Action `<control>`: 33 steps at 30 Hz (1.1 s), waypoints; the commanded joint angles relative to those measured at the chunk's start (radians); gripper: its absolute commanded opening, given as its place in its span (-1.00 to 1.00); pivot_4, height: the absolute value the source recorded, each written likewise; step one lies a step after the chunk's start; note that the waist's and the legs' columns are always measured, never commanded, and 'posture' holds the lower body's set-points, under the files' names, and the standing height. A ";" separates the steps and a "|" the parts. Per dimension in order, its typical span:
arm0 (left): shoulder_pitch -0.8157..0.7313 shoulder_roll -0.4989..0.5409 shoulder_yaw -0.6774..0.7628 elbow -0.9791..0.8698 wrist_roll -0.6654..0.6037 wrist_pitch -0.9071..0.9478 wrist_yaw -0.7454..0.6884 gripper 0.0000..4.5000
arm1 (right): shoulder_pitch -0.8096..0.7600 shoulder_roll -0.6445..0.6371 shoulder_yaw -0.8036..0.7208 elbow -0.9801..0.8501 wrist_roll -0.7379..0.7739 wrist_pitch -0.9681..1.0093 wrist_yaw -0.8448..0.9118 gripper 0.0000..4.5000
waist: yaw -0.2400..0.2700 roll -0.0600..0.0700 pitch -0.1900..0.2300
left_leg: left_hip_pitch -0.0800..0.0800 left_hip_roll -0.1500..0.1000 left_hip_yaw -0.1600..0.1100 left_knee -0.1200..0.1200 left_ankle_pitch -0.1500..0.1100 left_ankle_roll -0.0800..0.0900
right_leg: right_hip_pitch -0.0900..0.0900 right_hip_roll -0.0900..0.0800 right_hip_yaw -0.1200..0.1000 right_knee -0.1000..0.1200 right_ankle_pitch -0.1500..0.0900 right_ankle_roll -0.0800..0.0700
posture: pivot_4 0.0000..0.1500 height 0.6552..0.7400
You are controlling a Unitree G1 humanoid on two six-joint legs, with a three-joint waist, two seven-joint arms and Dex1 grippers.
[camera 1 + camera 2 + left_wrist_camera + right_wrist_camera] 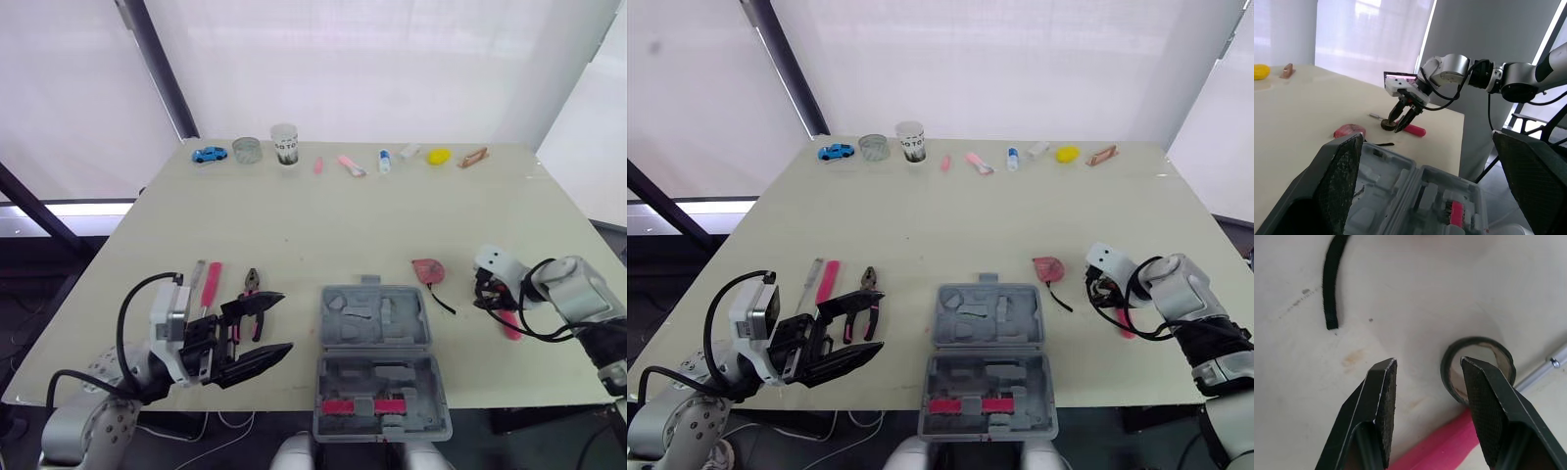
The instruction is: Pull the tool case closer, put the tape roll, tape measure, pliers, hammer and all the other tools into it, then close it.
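The grey tool case (377, 323) lies open at the table's near edge, with pink parts in its near half. My left gripper (282, 323) hovers open just left of it, beside the pliers (251, 290) and a pink-handled screwdriver (210, 284). The red tape measure (428, 269) with its black strap (1332, 279) lies to the right of the case. My right gripper (1427, 367) is open just above the table. One fingertip (1479, 382) hangs over the black tape roll (1449, 369). A pink-handled tool (510, 324) lies against the roll.
Small items line the table's far edge: a blue toy car (209, 154), a glass jar (247, 150), a cup (284, 144), a small bottle (384, 161) and a yellow object (439, 156). A thin grey tool (196, 278) lies left of the pink screwdriver.
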 commanded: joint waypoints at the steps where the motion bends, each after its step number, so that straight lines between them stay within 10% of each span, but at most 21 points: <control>1: -0.012 0.001 0.002 0.008 0.006 -0.026 -0.024 1.00 | -0.048 0.024 -0.013 0.081 -0.018 -0.045 -0.044 -0.03 | -0.002 0.000 0.000 | 0.000 0.000 0.000 0.000 0.000 0.000 | 0.000 0.000 0.000 0.000 0.000 0.000 | 1.00 1.00; 3: -0.016 0.000 -0.001 0.016 0.009 -0.032 -0.029 1.00 | -0.072 0.045 -0.005 0.142 -0.033 -0.082 -0.067 -0.03 | -0.005 0.000 0.000 | 0.000 0.000 0.000 0.000 0.000 0.000 | 0.000 0.000 0.000 0.000 0.000 0.000 | 1.00 1.00; 8: -0.001 -0.003 0.007 0.013 0.013 -0.042 -0.041 1.00 | -0.099 0.060 0.001 0.185 -0.040 -0.106 -0.045 -0.99 | -0.003 0.000 0.000 | 0.000 0.000 0.000 0.000 0.000 0.000 | 0.000 0.000 0.000 0.000 0.000 0.000 | 1.00 1.00; 23: 0.052 -0.036 0.074 -0.007 -0.030 -0.049 0.041 1.00 | -0.154 -0.015 0.104 -0.480 0.097 0.193 0.314 -0.99 | -0.002 0.003 0.002 | 0.000 0.002 -0.006 -0.001 0.000 0.000 | -0.001 0.000 0.000 0.000 0.000 0.000 | 1.00 1.00; 33: 0.197 -0.039 0.214 0.034 -0.011 -0.090 0.047 1.00 | -0.418 0.426 0.404 -0.293 0.011 0.106 0.221 -0.99 | -0.022 0.002 0.002 | -0.001 0.003 -0.007 -0.001 0.000 0.000 | -0.003 0.000 -0.003 0.002 -0.001 -0.002 | 1.00 1.00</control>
